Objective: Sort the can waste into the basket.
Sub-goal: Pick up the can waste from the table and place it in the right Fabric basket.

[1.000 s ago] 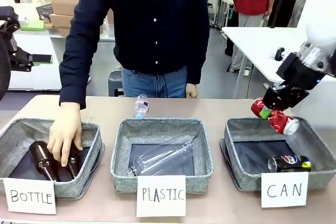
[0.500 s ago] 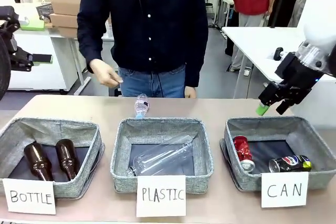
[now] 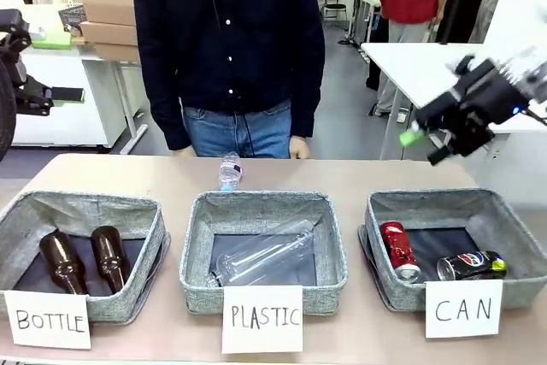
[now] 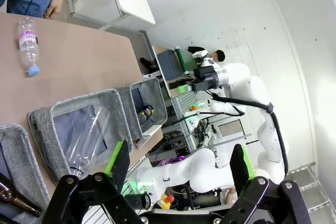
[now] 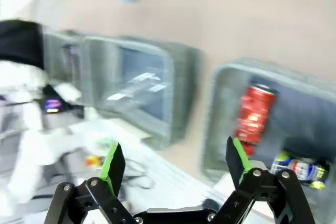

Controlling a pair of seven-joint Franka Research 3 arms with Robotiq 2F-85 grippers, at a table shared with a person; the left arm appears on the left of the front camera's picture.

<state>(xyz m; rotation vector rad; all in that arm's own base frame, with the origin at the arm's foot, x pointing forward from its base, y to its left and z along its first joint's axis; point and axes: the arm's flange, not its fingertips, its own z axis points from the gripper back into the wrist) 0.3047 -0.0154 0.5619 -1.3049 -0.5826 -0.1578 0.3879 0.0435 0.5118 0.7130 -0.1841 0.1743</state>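
Observation:
The red can [image 3: 398,250] lies in the left part of the grey basket [image 3: 376,209] behind the "CAN" card [image 3: 462,308]. The black Pepsi can [image 3: 472,265] lies on its side at the basket's front right. My right gripper [image 3: 425,144] hangs open and empty, well above the basket's back rim. The right wrist view looks down past that gripper [image 5: 174,160] onto the red can [image 5: 254,119], the black can [image 5: 300,169] and the basket's rim [image 5: 220,85]. In the left wrist view my left gripper [image 4: 178,153] is open and empty, high over the table.
The middle "PLASTIC" basket [image 3: 192,250] holds a clear bottle [image 3: 261,256]. Two brown bottles [image 3: 81,261] lie in the "BOTTLE" basket [image 3: 158,228]. A small water bottle [image 3: 229,170] lies on the table behind them. A person [image 3: 231,49] stands at the far edge.
My right gripper let go of the red can, which dropped into the CAN basket, then rose and swung back. The person's hand left the BOTTLE basket.

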